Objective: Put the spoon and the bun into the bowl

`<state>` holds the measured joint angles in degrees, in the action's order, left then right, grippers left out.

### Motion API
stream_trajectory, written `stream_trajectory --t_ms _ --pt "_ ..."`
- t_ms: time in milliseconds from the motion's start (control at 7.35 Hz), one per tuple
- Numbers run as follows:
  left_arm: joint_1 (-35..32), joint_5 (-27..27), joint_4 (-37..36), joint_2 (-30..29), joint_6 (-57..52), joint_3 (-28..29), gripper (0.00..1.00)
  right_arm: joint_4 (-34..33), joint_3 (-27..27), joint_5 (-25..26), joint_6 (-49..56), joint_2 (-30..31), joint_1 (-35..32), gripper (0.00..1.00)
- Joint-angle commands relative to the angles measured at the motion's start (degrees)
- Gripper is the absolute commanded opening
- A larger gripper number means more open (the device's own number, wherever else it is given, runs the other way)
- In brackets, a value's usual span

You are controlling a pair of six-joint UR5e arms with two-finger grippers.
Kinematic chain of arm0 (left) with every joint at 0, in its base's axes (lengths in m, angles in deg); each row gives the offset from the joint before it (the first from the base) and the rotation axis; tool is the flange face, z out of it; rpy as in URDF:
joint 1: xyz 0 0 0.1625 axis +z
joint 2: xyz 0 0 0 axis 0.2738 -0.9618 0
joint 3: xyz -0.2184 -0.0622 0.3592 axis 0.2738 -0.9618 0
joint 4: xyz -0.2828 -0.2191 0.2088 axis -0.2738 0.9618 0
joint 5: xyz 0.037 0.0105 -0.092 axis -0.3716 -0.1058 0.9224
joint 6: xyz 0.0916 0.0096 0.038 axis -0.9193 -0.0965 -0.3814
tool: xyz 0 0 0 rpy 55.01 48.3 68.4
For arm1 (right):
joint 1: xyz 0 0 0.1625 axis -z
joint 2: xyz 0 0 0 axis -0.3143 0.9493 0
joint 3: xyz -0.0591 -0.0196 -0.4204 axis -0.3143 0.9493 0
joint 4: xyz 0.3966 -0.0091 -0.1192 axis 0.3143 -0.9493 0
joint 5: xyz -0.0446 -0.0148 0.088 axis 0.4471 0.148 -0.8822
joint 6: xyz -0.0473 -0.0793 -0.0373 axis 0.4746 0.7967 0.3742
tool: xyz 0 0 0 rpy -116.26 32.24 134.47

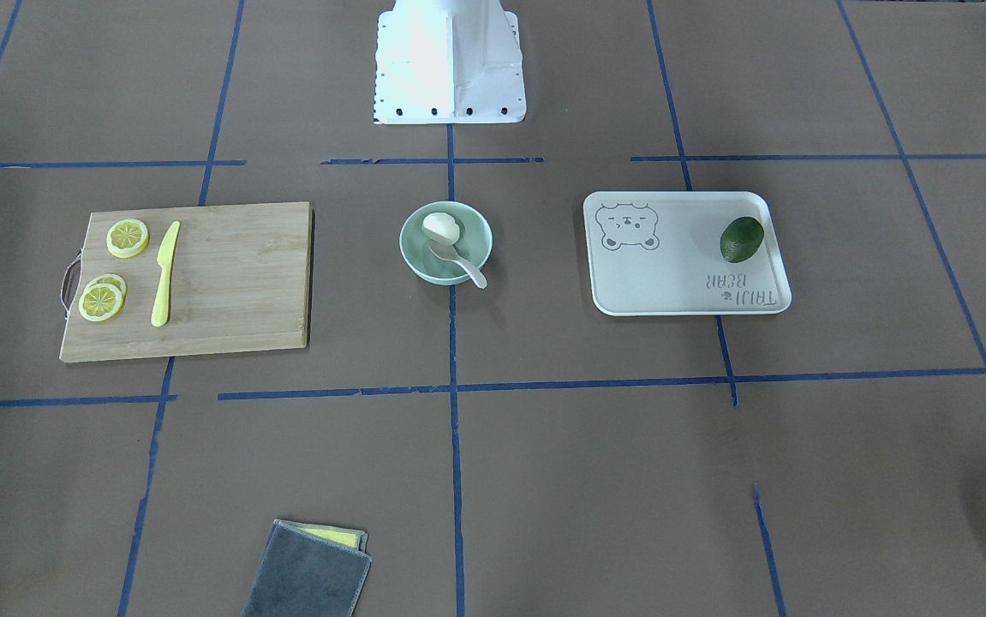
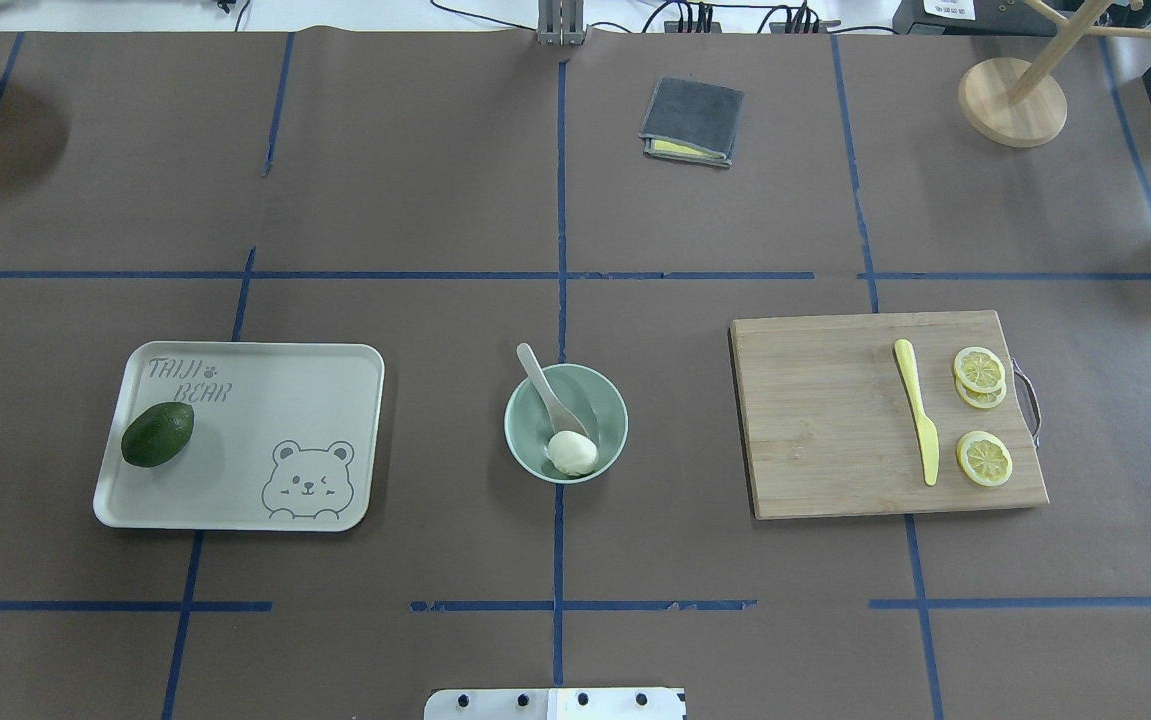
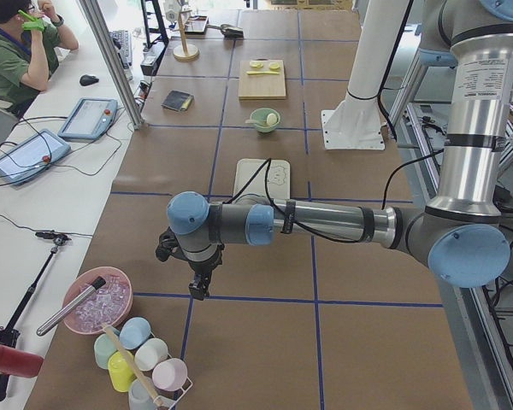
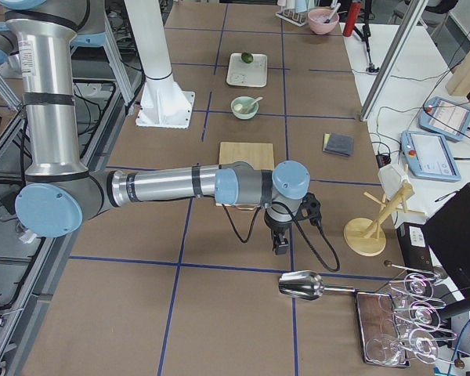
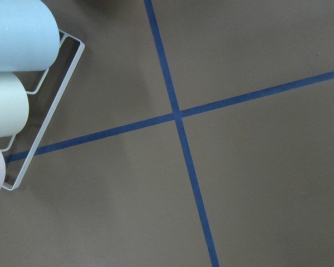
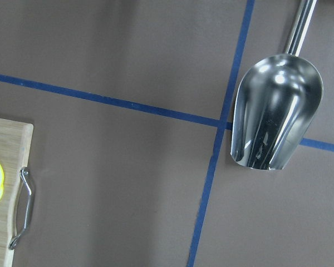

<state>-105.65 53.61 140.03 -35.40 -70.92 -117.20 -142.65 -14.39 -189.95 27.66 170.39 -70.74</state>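
Note:
The mint-green bowl [image 2: 609,402] stands at the table's middle. The white bun [image 2: 572,453] lies inside it. The whitish spoon [image 2: 541,380] has its scoop in the bowl beside the bun and its handle resting over the rim. The front-facing view shows the same bowl [image 1: 477,236], bun [image 1: 441,228] and spoon [image 1: 461,262]. My left gripper [image 3: 200,287] hangs over the table's far left end, far from the bowl. My right gripper [image 4: 281,246] hangs over the far right end. Both show only in the side views, so I cannot tell whether they are open or shut.
A white bear-print tray [image 2: 265,400] with an avocado [image 2: 157,434] lies left of the bowl. A wooden board [image 2: 825,420] with lemon slices [image 2: 983,458] and a yellow knife [image 2: 917,410] lies right. A grey cloth [image 2: 692,120], metal scoop [image 6: 275,119] and cup rack [image 5: 22,105] are further out.

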Motion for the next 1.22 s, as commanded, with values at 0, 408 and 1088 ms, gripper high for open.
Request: stream_trajectory --t_ms 0,408,1088 --pt "-0.06 -0.08 0.03 0.11 0.58 0.08 1.0 0.18 0.98 -0.04 0.13 3.54 -0.5 1.0" --pt "0.03 -0.08 0.03 0.99 0.58 0.44 1.0 0.09 1.33 -0.39 -0.05 4.19 -3.65 1.0" --pt "-2.17 -0.08 0.03 1.7 0.67 0.61 1.0 0.18 1.15 -2.06 -3.39 2.16 -4.63 1.0"
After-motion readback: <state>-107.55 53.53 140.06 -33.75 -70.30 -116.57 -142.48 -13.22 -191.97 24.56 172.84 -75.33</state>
